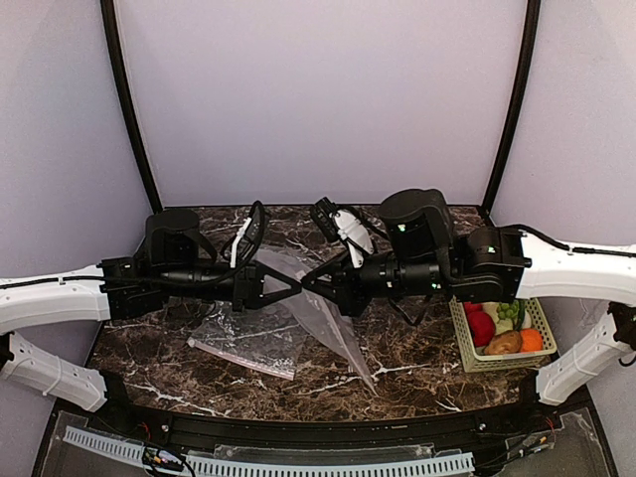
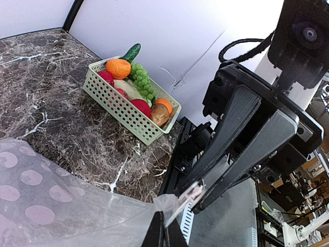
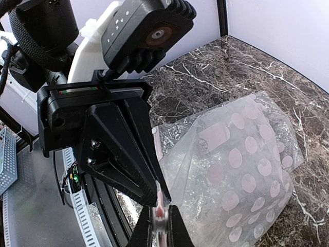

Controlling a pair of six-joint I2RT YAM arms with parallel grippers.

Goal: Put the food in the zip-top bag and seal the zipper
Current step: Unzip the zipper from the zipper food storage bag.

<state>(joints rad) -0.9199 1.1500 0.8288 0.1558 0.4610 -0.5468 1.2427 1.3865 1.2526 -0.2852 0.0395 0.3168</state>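
The clear dotted zip-top bag (image 1: 333, 323) hangs above the marble table between my two grippers, which meet tip to tip. My left gripper (image 1: 291, 288) is shut on the bag's top edge (image 2: 165, 229). My right gripper (image 1: 310, 282) faces it, shut on the pinkish zipper (image 3: 161, 208) right beside the left fingertips. In the left wrist view the right gripper (image 2: 198, 198) pinches that strip. The bag's body (image 3: 241, 164) drapes down to the table. The food (image 1: 507, 333), a red apple, grapes, potato and orange, lies in the basket at the right.
A pale green slotted basket (image 1: 475, 363) stands at the table's right edge, its wall (image 2: 118, 105) seen from the left wrist. A second dotted bag (image 1: 243, 343) lies flat on the table below the left gripper. A black rail runs along the front edge.
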